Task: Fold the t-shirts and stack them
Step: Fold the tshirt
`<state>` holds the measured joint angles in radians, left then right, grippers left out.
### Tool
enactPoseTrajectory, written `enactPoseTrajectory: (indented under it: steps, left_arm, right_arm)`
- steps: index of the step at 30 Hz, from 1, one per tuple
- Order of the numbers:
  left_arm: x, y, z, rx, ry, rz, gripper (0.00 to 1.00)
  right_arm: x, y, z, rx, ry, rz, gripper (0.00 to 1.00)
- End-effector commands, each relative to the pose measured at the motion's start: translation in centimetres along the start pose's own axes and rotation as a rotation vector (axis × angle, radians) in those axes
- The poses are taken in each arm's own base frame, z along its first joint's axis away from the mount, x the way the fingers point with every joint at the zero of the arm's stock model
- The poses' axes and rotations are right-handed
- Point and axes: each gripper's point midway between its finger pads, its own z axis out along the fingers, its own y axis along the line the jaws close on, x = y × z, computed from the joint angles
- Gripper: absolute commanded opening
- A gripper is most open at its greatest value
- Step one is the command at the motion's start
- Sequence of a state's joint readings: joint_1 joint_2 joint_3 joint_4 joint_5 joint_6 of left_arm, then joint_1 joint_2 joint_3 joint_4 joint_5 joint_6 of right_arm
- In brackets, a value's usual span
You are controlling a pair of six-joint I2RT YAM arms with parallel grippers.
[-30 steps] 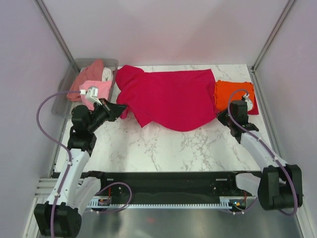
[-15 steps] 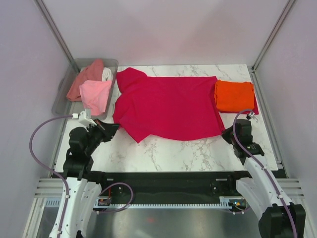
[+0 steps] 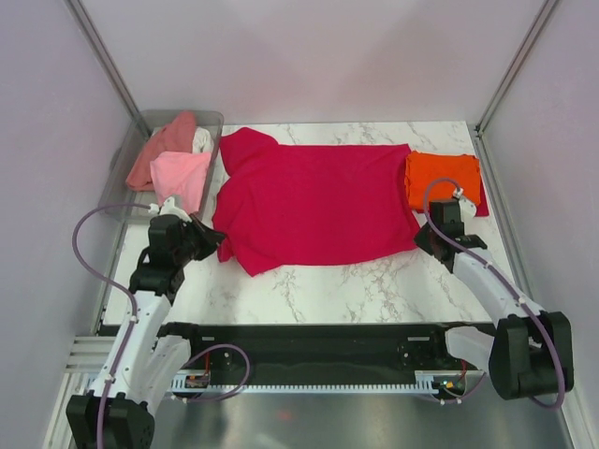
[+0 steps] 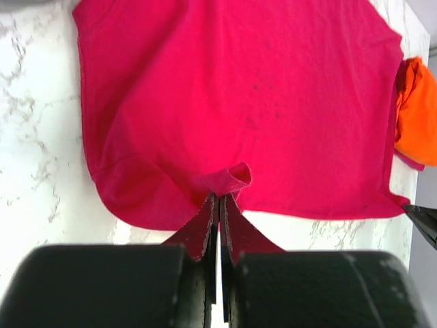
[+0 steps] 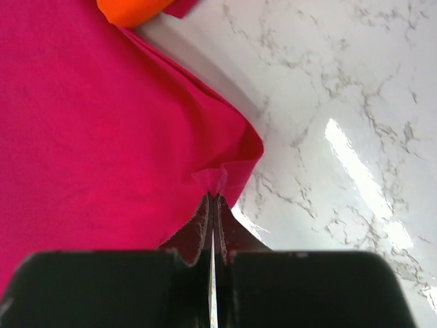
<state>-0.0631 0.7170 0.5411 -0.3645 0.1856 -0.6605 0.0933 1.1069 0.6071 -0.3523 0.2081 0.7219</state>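
A crimson t-shirt (image 3: 318,206) lies spread across the marble table, its right end lapping under a folded orange t-shirt (image 3: 443,181). My left gripper (image 3: 216,245) is shut on the crimson t-shirt's near left hem; the left wrist view shows a small pinch of the crimson t-shirt (image 4: 232,102) at my left gripper (image 4: 220,197). At the near right corner my right gripper (image 3: 419,230) is shut on the hem, where the crimson t-shirt (image 5: 89,130) puckers at my right gripper (image 5: 215,197). The orange t-shirt (image 5: 130,10) shows at the top of the right wrist view.
A clear grey plastic bin (image 3: 131,198) stands at the back left, holding salmon (image 3: 167,142), light pink (image 3: 180,176) and white (image 3: 201,140) shirts. Bare marble (image 3: 346,281) stretches in front of the crimson shirt. Purple-grey walls enclose the table.
Both grippers pulled the crimson shirt's near hem toward the front and then eased back a little; the shirt now lies flatter and wider than a second ago.
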Motion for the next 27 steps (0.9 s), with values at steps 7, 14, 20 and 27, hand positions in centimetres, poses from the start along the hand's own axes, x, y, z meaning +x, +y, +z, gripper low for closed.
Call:
enactPoseTrajectory:
  steps: [7,14,20,27]
  left_arm:
    - [-8.1,-3.1,0.7,-0.022,-0.19,0.027,0.02]
    - [-9.9,-3.4,2.9,-0.047,-0.195,0.024,0.02]
    - [-11.8,-3.8,4.4,-0.072,-0.213,0.032,0.02]
    - [-13.7,-4.2,6.6,-0.086,-0.231,0.017,0.02]
  right_arm:
    - [-3.4,3.8,2.1,0.044,-0.062,-0.091,0.0]
    - [-5.3,5.2,3.9,0.085,-0.074,-0.11,0.0]
    - [-6.7,6.9,5.4,0.096,-0.078,-0.114,0.0]
    - [-7.8,8.3,7.3,0.111,-0.075,-0.101,0.0]
